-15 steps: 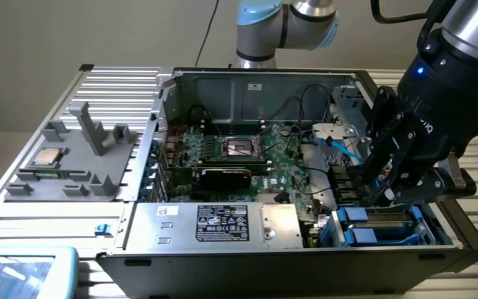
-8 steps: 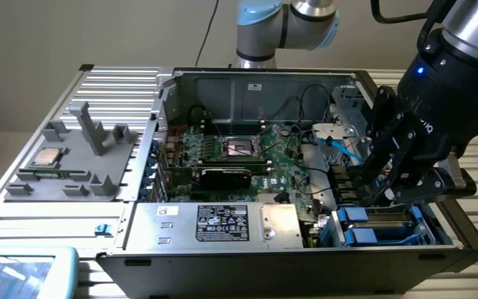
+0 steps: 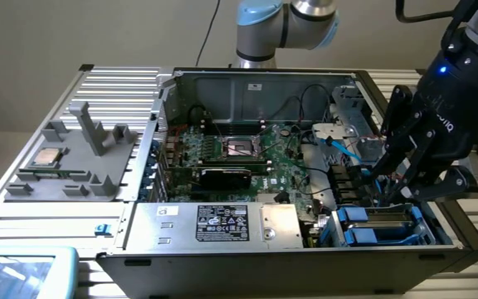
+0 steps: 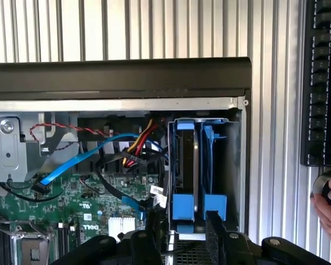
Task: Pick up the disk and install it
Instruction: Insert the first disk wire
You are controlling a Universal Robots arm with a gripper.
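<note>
— While the claw (image 3: pixel 395 187) hangs over the open computer case (image 3: pixel 248 93), where is the disk (image 3: pixel 382 219)?

— Right beneath it, standing on edge in the drive bay (image 4: pixel 235 165) at the case's corner. Its blue carrier's end tab faces the fingertips.

— And the jaws?

— Apart, with one black finger (image 4: pixel 154 243) to either side of the carrier's end. Whether a pad touches it, I cannot tell.

— Anything alongside?

— A second blue carrier (image 4: pixel 214 165) sits just beside the disk in the same bay. Farther from the claw, a blue cable (image 4: pixel 83 157) runs over the motherboard (image 4: pixel 94 204).

— Outside the case?

— A person's hand (image 4: pixel 330 207), well apart from the claw, beyond the case wall.
</note>
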